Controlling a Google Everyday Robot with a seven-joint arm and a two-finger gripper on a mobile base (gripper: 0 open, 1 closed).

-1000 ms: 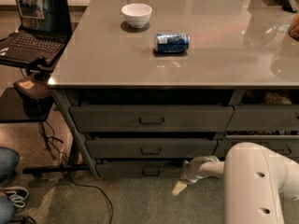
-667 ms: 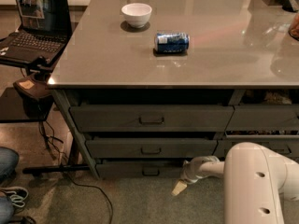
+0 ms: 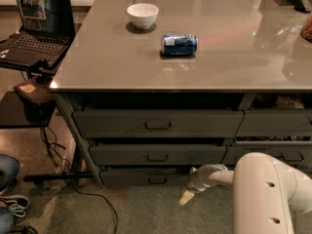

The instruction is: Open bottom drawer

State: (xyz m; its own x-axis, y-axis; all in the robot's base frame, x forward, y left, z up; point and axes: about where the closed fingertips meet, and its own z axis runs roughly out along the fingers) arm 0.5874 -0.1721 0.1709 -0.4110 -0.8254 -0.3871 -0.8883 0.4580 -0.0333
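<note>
Blue can [image 3: 179,44] lies on the table [image 3: 97,67] at upper centre, and we cannot read its label. Bottom drawer [image 3: 129,177] sits lower centre. Gripper [image 3: 186,199] hangs just right of it near the floor; open or closed, we cannot tell. Only the arm has shifted slightly since the earlier frame.

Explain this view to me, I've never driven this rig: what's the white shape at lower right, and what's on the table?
One camera looks down over a grey table top and its drawers; where it is mounted is unknown. The bulky white shape is the robot's single arm. Its gripper hangs low near the carpet, right of the loop handle of the slim dark grey bottom drawer, not touching it; nothing shows in it. On the table: a white bowl and a blue can lying on its side. An open black laptop sits off to the left.
</note>
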